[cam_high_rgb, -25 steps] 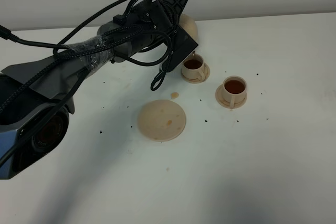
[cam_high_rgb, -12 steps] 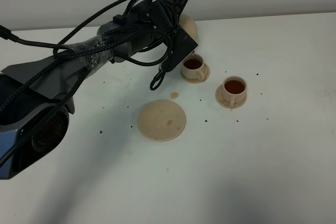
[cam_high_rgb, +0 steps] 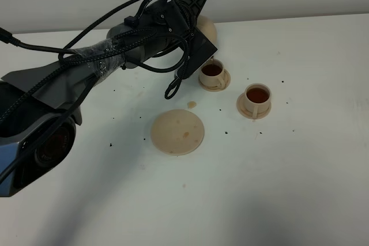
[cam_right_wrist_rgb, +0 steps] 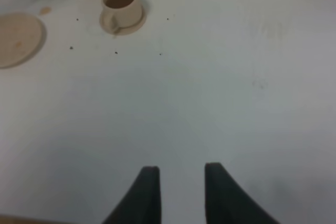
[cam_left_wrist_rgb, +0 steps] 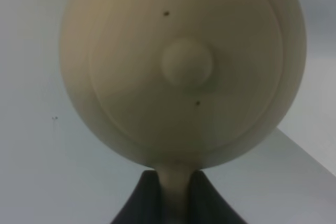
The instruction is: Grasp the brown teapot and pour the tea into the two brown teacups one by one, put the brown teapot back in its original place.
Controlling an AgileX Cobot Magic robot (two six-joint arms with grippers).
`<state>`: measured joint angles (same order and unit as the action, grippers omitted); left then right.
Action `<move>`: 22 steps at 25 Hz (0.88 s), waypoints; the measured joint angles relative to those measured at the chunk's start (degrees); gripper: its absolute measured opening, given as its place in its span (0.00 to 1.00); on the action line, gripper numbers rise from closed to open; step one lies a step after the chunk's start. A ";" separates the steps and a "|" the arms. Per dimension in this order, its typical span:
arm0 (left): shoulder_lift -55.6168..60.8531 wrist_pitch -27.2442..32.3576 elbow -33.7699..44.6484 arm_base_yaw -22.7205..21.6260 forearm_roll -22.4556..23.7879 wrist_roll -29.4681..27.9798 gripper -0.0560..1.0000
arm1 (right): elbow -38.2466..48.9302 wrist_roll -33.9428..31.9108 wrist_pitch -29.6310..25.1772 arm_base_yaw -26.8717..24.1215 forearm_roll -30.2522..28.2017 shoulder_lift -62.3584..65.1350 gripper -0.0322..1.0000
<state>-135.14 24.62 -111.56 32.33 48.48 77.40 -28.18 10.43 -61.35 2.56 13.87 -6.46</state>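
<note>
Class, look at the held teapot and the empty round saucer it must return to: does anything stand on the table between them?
Nothing visible does. The teapot hangs over the nearer cup; the saucer lies bare, with only a small tea spot between.

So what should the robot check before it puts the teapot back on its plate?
1. Teapot held firmly: ok, the left jaws are shut on its handle.
2. Cup near the spout has tea: ok.
3. Other cup has tea: ok.
4. Round saucer free to land on: ok, nothing stands on it, only small tea spots.
5. Spout done dripping: cannot tell, the arm hides it.
6. Right gripper out of the way: ok, open over bare table.
</note>
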 joint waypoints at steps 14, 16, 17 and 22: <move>0.00 0.06 0.00 0.00 0.00 0.05 0.20 | 0.00 0.00 0.00 0.00 0.00 0.00 0.26; 0.00 0.26 0.00 0.00 -0.73 0.05 0.20 | 0.00 0.00 0.00 0.00 0.00 0.00 0.26; 0.00 0.56 0.00 0.00 -1.48 0.05 0.20 | 0.00 0.00 0.00 0.00 0.00 0.00 0.26; 0.00 3.32 0.00 -0.08 -5.38 0.05 0.20 | 0.00 0.00 0.00 0.00 0.00 0.00 0.26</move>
<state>-135.14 27.95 -111.56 32.24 43.10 77.46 -28.18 10.43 -61.35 2.56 13.87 -6.46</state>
